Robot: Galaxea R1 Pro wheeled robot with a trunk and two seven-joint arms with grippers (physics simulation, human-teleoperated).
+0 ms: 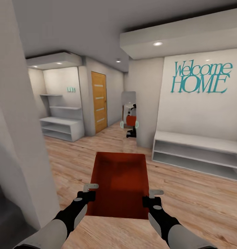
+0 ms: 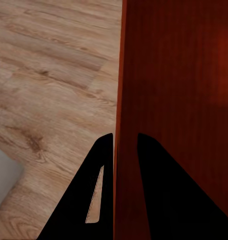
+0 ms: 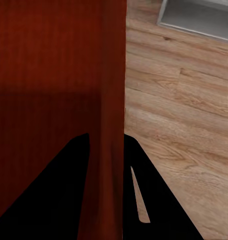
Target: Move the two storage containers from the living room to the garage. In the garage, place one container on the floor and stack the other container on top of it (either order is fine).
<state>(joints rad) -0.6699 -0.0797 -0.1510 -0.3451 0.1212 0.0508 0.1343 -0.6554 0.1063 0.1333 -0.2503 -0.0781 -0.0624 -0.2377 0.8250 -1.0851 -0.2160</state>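
Observation:
An orange-red open-top storage container [image 1: 120, 183] hangs in front of me above the light wood-plank floor, held by both arms. My left gripper [image 1: 90, 190] is shut on its left wall, and the left wrist view shows that wall [image 2: 125, 75] running between the two dark fingers [image 2: 99, 165]. My right gripper [image 1: 154, 195] is shut on the right wall, which the right wrist view shows as an upright red edge [image 3: 114, 100] pinched between its fingers [image 3: 139, 170]. The container's inside [image 1: 122, 173] holds nothing.
A grey wall corner [image 1: 25, 145] stands close on my left. White low shelves [image 1: 198, 154] run under the "Welcome HOME" wall at right. Ahead, a hallway leads to a wooden door [image 1: 99, 101], more white shelves [image 1: 61, 126] and a mirror [image 1: 129, 114] reflecting me.

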